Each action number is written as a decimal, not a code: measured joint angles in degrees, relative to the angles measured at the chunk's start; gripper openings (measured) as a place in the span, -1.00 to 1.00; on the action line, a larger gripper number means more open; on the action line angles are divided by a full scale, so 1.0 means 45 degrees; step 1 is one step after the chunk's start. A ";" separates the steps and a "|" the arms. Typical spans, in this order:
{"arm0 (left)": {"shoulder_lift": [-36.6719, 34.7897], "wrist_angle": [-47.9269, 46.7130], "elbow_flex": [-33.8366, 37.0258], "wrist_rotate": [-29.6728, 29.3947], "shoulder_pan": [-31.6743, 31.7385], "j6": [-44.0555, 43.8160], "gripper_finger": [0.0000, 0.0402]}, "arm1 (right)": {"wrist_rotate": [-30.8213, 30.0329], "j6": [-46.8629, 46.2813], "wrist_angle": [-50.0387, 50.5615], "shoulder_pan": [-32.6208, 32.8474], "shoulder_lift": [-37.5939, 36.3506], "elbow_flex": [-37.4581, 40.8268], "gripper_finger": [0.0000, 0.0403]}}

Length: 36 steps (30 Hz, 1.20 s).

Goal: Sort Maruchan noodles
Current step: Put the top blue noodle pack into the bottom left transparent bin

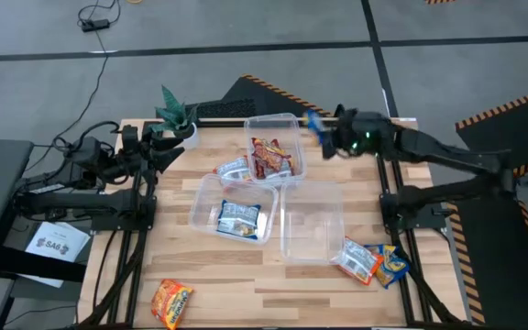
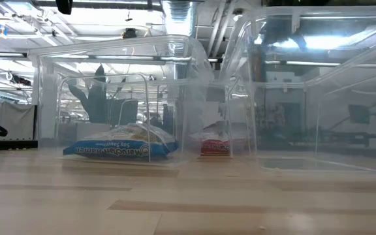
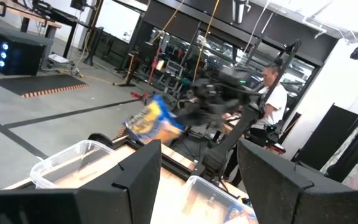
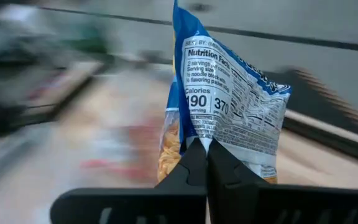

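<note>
Maruchan noodles lie sorted and unsorted across the worktop (image 1: 246,275). Nearest us, one orange packet (image 1: 171,302) and two packets at the right edge (image 1: 371,261) wait. Three clear bins (image 1: 312,220) stand mid-worktop so colours stay apart: blue in one (image 1: 238,218), red in another (image 1: 271,158). Farther off, the right tool (image 4: 205,149) pinches a blue packet (image 4: 229,112) aloft, probably carrying it binward. The left tool (image 3: 197,180) hangs wide open, empty.

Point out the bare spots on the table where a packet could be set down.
Free wood lies along the table front edge, between the orange packet and the two packets at the right corner. The empty bin is open too. Crowded: the table's centre-back, around the red-packet bin and blue-packet bin.
</note>
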<state>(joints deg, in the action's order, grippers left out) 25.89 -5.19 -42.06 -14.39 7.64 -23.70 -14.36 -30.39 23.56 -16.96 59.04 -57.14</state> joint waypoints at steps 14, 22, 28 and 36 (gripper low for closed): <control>0.0000 0.0005 -0.0005 0.0005 0.0000 -0.0019 -0.02 | 0.1545 0.2776 -0.3096 0.5836 0.6207 -0.3945 -0.97; 0.0000 0.0005 -0.0005 0.0010 0.0000 -0.0205 -0.02 | 0.2265 0.3200 0.0189 0.5639 0.8771 -0.6448 -0.97; 0.0000 0.0001 -0.0005 0.0044 0.0000 -0.0418 -0.02 | 0.2247 0.3199 0.1540 0.5468 0.9704 -0.7187 -0.95; -0.0003 0.0002 -0.0005 0.0053 0.0000 -0.0243 -0.02 | 0.2889 0.3113 0.1801 0.5309 0.9836 -0.7415 -0.48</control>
<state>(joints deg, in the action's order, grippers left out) 25.87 -5.18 -42.09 -14.15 7.64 -24.80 -1.36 -16.38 31.67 6.93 103.30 -90.51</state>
